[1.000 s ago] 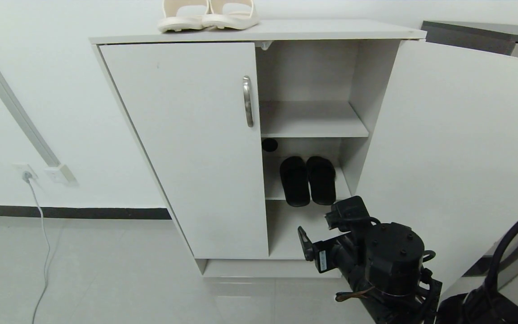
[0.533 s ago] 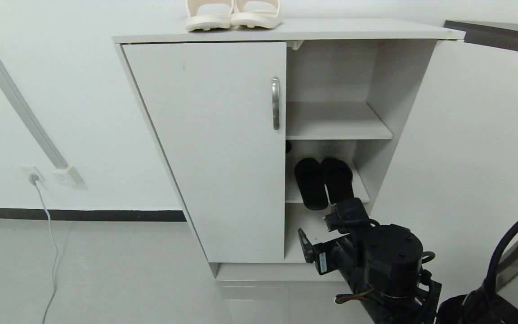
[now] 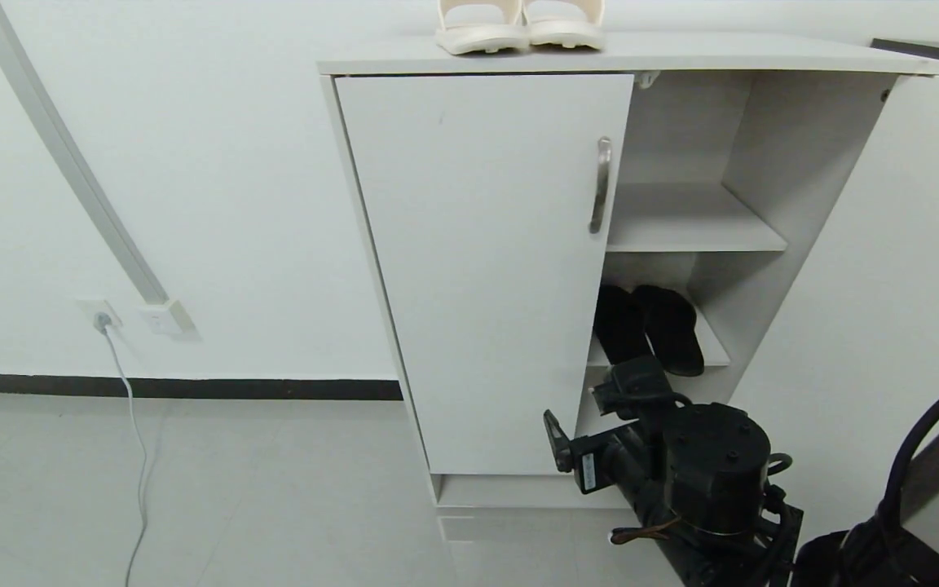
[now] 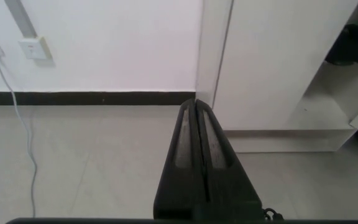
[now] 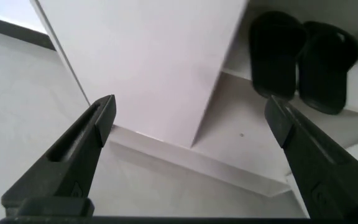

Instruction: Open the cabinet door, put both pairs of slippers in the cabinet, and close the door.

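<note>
The cabinet's [image 3: 722, 55] right door [image 3: 885, 285] stands open. The black slippers [image 3: 653, 326] lie on its middle shelf [image 3: 716, 355]; the white slippers [image 3: 522, 28] sit on top of it, not yet stowed. The right gripper [image 5: 190, 109], spread and empty, hangs low before the opening. The left gripper [image 4: 196, 109] is clenched on nothing. Left to do, I judge: white slippers in, door closed.

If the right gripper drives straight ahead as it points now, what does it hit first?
The open right gripper would probably meet the closed door at its bottom corner, or just beside it the lowest shelf; depth is unclear.
</note>
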Controlling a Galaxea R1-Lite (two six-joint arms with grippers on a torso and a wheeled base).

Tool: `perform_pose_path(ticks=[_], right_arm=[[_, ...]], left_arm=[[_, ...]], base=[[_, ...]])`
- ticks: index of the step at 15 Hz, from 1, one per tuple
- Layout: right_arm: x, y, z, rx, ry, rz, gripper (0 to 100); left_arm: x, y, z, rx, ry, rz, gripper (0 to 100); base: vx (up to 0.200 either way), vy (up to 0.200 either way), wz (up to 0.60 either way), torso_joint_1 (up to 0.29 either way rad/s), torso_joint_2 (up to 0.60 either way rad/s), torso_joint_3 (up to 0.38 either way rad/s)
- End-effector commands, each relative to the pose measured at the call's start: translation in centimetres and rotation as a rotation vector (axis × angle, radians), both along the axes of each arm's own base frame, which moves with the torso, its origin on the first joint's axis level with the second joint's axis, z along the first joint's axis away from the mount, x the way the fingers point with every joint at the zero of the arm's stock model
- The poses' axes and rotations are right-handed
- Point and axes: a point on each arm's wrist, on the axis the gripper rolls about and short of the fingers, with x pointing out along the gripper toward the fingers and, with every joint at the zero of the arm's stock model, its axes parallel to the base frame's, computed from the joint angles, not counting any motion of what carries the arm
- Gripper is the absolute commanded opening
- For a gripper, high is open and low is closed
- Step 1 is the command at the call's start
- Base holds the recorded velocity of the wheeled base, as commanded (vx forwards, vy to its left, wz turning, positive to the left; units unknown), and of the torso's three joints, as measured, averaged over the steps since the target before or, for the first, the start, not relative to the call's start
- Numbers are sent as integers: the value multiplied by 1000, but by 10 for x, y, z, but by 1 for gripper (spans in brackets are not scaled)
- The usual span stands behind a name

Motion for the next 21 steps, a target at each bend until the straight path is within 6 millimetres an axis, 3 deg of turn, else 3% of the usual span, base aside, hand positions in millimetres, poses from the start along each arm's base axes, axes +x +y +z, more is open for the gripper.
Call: perform_pose_path(ticks=[1, 3, 9, 12, 21], right_arm=[[1, -2, 0, 6, -5, -1, 100], [2, -6, 1, 14, -28, -9, 100], [-2, -14, 0, -29, -62, 5, 100], [1, -11, -9, -36, -64, 25, 100], [4, -12, -8, -27, -70, 13, 100]], left_arm=[[0, 0, 0, 1, 1, 0, 0], [0, 0, 0, 2, 1, 3, 0], [0, 0, 0, -2, 1, 3, 0], [0, 0, 0, -7, 0, 4, 0], [0, 0, 0, 5, 1, 0, 0]], base=[[0, 200, 0, 2, 7, 7], [0, 200, 0, 5, 7, 2], [0, 0, 0, 0, 0, 0], [0, 0, 0, 0, 0, 0], [0, 0, 0, 1, -47, -60]])
